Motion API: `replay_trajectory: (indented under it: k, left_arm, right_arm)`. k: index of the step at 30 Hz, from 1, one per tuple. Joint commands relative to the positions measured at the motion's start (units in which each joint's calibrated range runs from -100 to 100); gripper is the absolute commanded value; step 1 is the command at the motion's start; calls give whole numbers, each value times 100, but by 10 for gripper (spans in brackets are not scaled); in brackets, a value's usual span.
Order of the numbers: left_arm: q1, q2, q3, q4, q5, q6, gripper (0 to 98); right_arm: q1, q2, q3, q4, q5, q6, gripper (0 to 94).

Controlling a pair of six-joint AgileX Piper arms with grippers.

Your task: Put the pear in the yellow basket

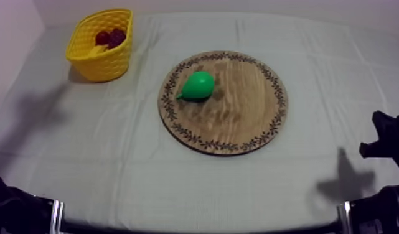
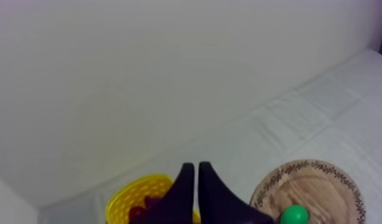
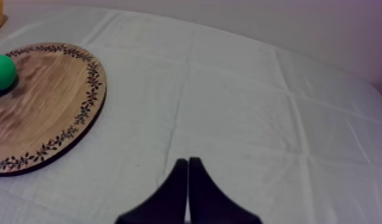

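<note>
Lying on the board: the pear (image 1: 197,85) is resting on its side on the round wooden board (image 1: 245,118), in the part nearest the yellow basket (image 1: 102,65), and its narrow end is pointing out toward the patterned rim.
Board: it is sitting flat near the middle of the table, on the grey-white cloth (image 1: 114,162).
Basket: it is standing upright at the far left of the table, well apart from the board, and small red fruit (image 1: 110,37) is lying inside it.
Left gripper: the left gripper (image 2: 196,167) is hanging above the table, apart from everything, its two black fingers pressing together into a narrow wedge with nothing between them. The basket is lying well below its tips, and the board and pear are showing off to one side.
Right gripper: the right gripper (image 3: 188,161) is hovering over bare cloth beside the board, well apart from the pear, its fingers likewise lying closed against each other and gripping nothing.
Arms: both are held up above the table, one at each side, neither touching the board or the fruit.
</note>
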Motion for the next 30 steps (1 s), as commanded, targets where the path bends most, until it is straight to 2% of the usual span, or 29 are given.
replay_trajectory:
  k: [1, 9, 19, 23, 27, 30]
  left_arm:
    - [129, 405, -648, -7, 104, -40, 0]
    - [620, 1239, -1305, -131, 288, -84, 0]
    - [1161, 2127, -1107, -329, 212, 44, 0]
    - [1349, 2421, -795, -481, 121, 103, 0]
    - [1564, 2637, -282, -725, 20, 153, 0]
    - [1651, 2757, 76, -797, -80, 99, 0]
  right_arm:
    - [4, -5, 5, 2, 1, 1, 3]
    - [4, -5, 5, 2, 1, 1, 3]
    - [4, -5, 5, 2, 1, 1, 3]
    - [4, -5, 5, 2, 1, 1, 3]
    - [4, -5, 5, 2, 1, 1, 3]
    - [4, -5, 5, 2, 1, 1, 3]
